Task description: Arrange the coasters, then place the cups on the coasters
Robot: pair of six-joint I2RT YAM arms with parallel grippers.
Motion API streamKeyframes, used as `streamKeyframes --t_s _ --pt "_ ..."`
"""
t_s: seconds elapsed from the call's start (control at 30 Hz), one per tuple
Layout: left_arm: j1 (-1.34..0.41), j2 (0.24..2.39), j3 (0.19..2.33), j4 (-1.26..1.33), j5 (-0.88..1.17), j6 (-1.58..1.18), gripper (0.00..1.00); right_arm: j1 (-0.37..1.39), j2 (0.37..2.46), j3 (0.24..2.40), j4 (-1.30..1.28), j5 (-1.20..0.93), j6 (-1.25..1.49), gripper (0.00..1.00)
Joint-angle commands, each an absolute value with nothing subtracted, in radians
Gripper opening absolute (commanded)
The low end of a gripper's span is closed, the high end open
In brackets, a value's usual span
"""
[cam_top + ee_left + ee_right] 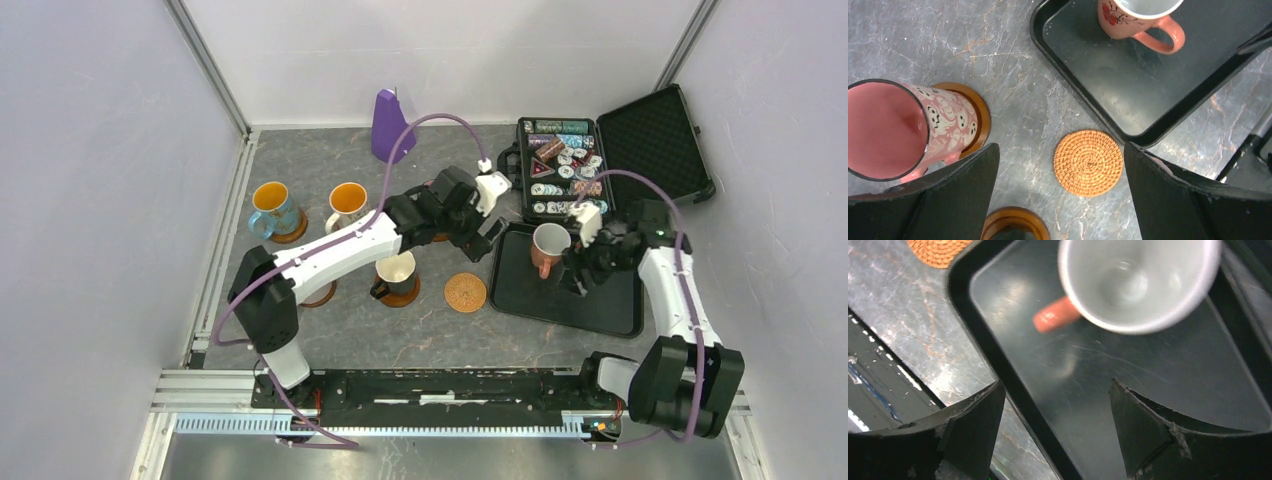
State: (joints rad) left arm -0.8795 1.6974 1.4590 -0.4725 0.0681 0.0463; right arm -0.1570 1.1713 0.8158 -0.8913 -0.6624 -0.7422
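Mug [1138, 285] stands on the tray [998, 365] just ahead of my right fingers [973, 435], which are apart and empty; free woven coaster [1088, 162] lies leftward, under my wide left fingers [948, 200].

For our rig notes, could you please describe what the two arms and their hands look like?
The left arm and right arm have white link shells and black joints. A lilac cable loops along each to a white wrist block. The left hand and right hand each have two broad black fingers with scuffed edges.
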Motion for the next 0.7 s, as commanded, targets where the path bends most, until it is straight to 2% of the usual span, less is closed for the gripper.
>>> streamKeyframes --t_s 0.0,0.1,0.33,0.47,0.67 --pt "-0.96 1.748 1.537 -0.415 -0.087 -0.093 1.0 -0.326 1.199 0.953 -1.064 -0.744 -0.925 0.83" --pt "-1.007 1.798 1.584 -0.417 -0.108 -0.175 1.0 -0.424 1.232 1.01 -1.087 -0.773 -0.929 0.82" --pt "-1.089 1.944 1.734 -0.482 -0.178 -0.3 1.0 -0.571 1.261 1.041 -0.845 -0.771 -0.587 0.87" --pt "-1.118 2.027 1.809 -0.506 -0.193 -0.347 1.0 -0.589 1.276 1.046 -0.797 -0.7 -0.561 0.93" --pt "-1.155 2.106 1.88 -0.498 -0.248 -0.365 1.0 -0.603 1.281 1.033 -0.772 -0.649 -0.569 0.95"
